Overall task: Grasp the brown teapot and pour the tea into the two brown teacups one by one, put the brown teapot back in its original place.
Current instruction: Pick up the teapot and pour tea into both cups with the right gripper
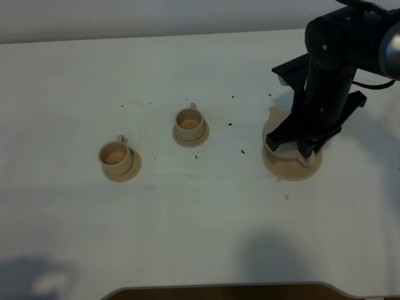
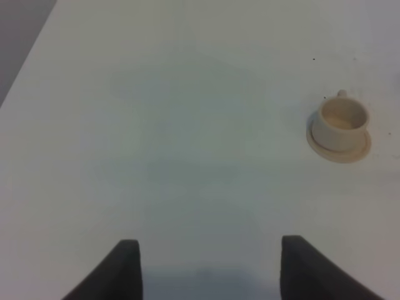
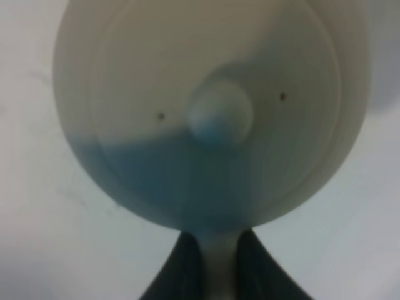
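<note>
Brown teapot [image 3: 125,75] in closed right pincer [image 3: 215,253] over speckled white table [image 1: 206,219]; left pincer [image 2: 209,265] open.

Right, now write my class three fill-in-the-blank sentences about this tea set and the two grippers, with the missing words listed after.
1. The left teacup and the right teacup each stand on a small round ____.
2. The right gripper is shut on the brown teapot by its ____.
3. The left gripper has its jaws ____, holding nothing.
Missing words: saucer; handle; open.
</note>
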`<state>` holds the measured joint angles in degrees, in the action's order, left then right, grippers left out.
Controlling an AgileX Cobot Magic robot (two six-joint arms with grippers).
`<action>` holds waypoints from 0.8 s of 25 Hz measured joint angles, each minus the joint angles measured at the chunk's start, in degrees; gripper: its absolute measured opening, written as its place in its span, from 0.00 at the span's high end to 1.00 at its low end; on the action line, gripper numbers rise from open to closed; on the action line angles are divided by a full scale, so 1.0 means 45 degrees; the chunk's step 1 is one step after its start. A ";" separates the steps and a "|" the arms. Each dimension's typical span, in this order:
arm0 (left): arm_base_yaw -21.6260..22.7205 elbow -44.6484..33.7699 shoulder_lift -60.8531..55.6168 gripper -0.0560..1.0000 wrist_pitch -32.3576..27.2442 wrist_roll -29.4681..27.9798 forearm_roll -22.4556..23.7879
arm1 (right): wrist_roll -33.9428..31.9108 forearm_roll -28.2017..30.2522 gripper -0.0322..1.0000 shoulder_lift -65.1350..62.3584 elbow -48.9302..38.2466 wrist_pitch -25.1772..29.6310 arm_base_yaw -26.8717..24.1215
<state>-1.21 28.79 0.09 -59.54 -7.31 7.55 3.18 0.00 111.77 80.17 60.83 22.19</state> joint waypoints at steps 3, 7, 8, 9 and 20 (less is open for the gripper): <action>0.0000 0.0000 0.0000 0.48 0.0000 0.0000 0.0000 | 0.0562 0.0127 0.85 -0.0114 0.0213 -0.0361 0.0103; 0.0000 0.0000 0.0000 0.48 0.0000 0.0000 0.0000 | 0.1118 0.0807 0.85 -0.0042 0.0927 -0.0476 0.0686; 0.0000 0.0000 0.0000 0.48 0.0000 0.0000 0.0000 | 0.1261 0.0924 0.85 0.0029 0.1149 -0.0493 0.0852; 0.0000 0.0000 0.0000 0.48 0.0000 0.0000 0.0000 | 0.1409 0.1057 0.85 0.0147 0.1436 -0.0503 0.0980; 0.0000 0.0000 0.0000 0.48 0.0000 0.0000 0.0000 | 0.3628 0.3053 0.85 0.1778 0.3079 -0.1324 0.2060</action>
<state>-1.21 28.79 0.09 -59.54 -7.31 7.55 19.50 13.74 119.76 94.02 54.87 31.46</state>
